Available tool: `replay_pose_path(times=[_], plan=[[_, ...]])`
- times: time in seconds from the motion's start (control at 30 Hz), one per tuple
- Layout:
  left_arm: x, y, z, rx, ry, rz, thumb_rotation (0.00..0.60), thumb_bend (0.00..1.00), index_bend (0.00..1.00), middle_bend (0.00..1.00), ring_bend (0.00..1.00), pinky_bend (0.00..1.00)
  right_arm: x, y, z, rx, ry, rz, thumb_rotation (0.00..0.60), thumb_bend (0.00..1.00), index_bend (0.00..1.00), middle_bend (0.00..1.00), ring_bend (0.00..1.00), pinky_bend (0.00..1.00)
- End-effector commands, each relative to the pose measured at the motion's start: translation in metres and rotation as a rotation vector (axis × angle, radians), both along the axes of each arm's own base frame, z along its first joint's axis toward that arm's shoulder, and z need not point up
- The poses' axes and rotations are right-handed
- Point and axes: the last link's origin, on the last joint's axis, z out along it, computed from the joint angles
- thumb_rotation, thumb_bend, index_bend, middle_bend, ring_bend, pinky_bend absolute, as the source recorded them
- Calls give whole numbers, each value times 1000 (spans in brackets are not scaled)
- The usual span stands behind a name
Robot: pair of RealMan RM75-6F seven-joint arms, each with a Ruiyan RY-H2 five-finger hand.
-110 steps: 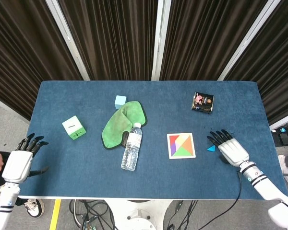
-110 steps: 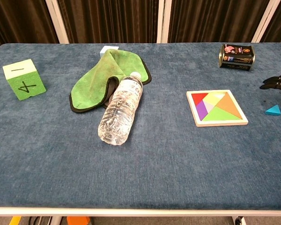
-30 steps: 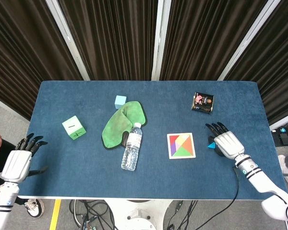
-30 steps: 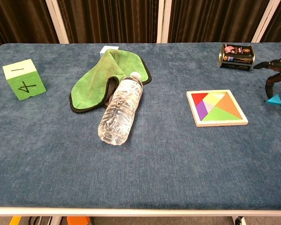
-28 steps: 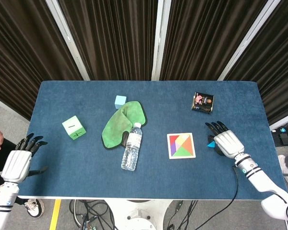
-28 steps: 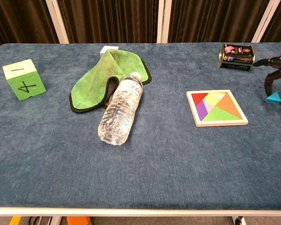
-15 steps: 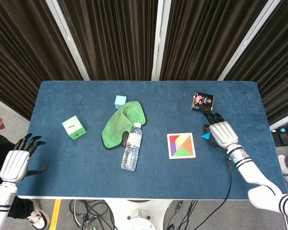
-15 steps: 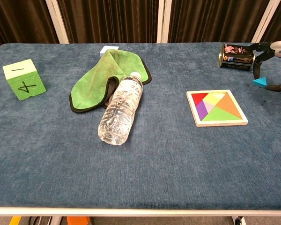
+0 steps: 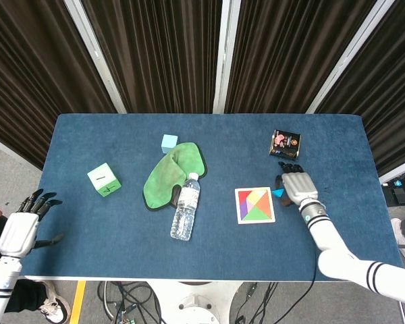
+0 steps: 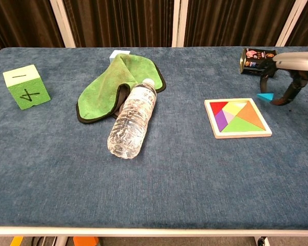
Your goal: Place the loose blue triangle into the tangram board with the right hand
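The blue triangle hangs just above the table, pinched between the fingers of my right hand, close to the right edge of the tangram board. From the head view the triangle peeks out at the left side of that hand, beside the board. The board is white-framed and holds several coloured pieces, with a pale gap at its back edge. My left hand hangs off the table's left front corner, fingers spread, holding nothing.
A clear water bottle lies on its side mid-table beside a green cloth. A green cube stands at the left, a small pale blue block behind the cloth, and a dark tin behind my right hand.
My right hand closed on the blue triangle, lifted it off the table and carried it leftward to the board's right edge. The left hand has barely moved.
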Motion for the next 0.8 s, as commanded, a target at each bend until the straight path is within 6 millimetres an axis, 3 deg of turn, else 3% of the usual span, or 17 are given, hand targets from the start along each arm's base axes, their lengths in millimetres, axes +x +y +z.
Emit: replay_pose_path(times=[0.03,0.37,0.8], plan=[[-3,0,0,0,-5,4,600,73,264,155,38,150,21,5,-15,6,-4,-5,600,224,591,0,0,0],[-11,0,1,0,-26,13,600,74,265,155,38,150,42,9,-24,-58,-32,-63,600,225,592,0,0,0],[-17,0,3,1,-44,16,600,73,266,155,38,150,55,5,-31,-86,-97,-249,600,229,600,0,0,0]])
